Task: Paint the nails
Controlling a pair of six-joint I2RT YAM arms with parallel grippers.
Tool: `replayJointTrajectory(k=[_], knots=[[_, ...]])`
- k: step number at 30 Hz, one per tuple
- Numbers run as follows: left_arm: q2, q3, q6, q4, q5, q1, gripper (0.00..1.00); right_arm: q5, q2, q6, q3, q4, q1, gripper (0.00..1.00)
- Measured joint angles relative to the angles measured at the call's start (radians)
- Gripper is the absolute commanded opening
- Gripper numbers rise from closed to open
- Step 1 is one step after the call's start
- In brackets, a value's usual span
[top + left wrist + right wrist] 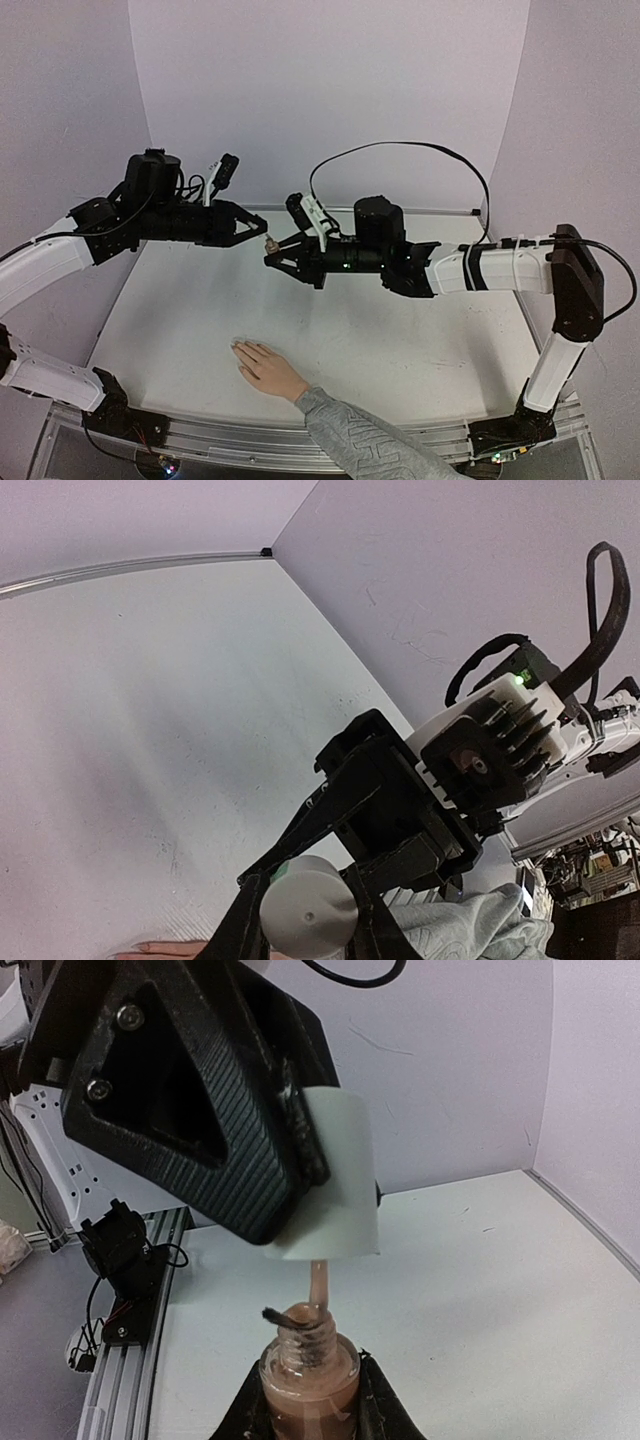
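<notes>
A light-skinned hand (266, 369) in a grey patterned sleeve (368, 447) lies flat on the table's front part. The nails (239, 347) at its fingertips are tiny and pale. Well above and behind the hand, my two grippers meet tip to tip. My right gripper (273, 260) (310, 1392) is shut on a small glass bottle (310, 1385) of pink-brown polish. My left gripper (264, 240) (306, 902) is shut on the white cap (335, 1175) (308, 912). The cap's brush stem (318, 1282) runs down into the bottle's neck, and dark bristles (283, 1315) lie bent over the rim.
The white table (200, 310) is walled by pale panels at the back and sides. A metal rail (250, 440) runs along its near edge. The right arm's cable (400, 146) loops high above its wrist.
</notes>
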Motion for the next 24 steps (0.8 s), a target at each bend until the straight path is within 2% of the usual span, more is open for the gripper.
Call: replayJointTrajectory(k=[19,24], knots=[[0.018,0.037,0.047,-0.078,-0.067,-0.033,0.0,0.046,0.017,-0.006,0.065,-0.058,0.008,0.0],[0.037,0.078,0.064,-0.136,-0.164,-0.042,0.0,0.181,0.046,-0.051,0.113,-0.09,0.042,0.0]])
